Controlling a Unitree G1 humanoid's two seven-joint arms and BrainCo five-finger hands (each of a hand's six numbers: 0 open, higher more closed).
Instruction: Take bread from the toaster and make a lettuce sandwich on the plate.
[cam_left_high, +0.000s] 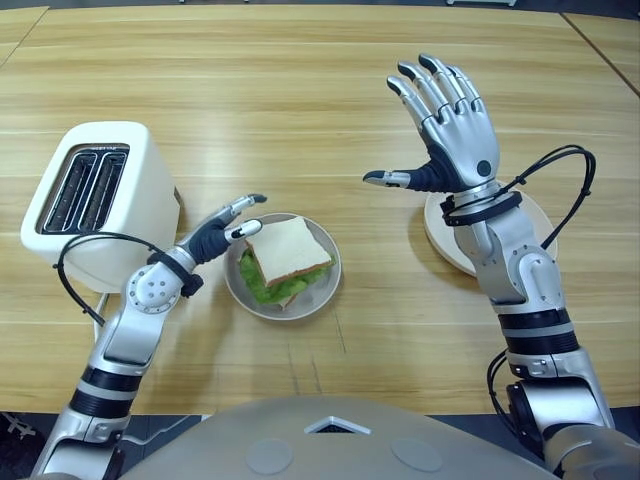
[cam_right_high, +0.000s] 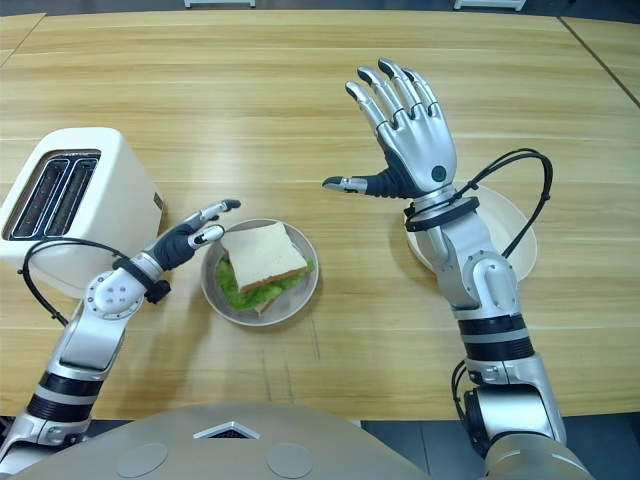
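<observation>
Sitting on the plate (cam_left_high: 326, 290) is a lettuce sandwich (cam_left_high: 288, 252) — left hand (cam_left_high: 222, 232) just beside it, right hand (cam_left_high: 455, 130) raised, both spread, holding nothing

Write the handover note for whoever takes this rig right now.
Left hand: open, empty, beside the left rim of the grey plate.
Right hand: open, empty, raised above the second plate on the right.
Things: toaster at left, no bread visible in its slots. Sandwich sits on the grey plate, with lettuce under the top slice and another slice edge beneath.
Done: the sandwich looks assembled.
Left: probably only to draw both hands clear.
</observation>
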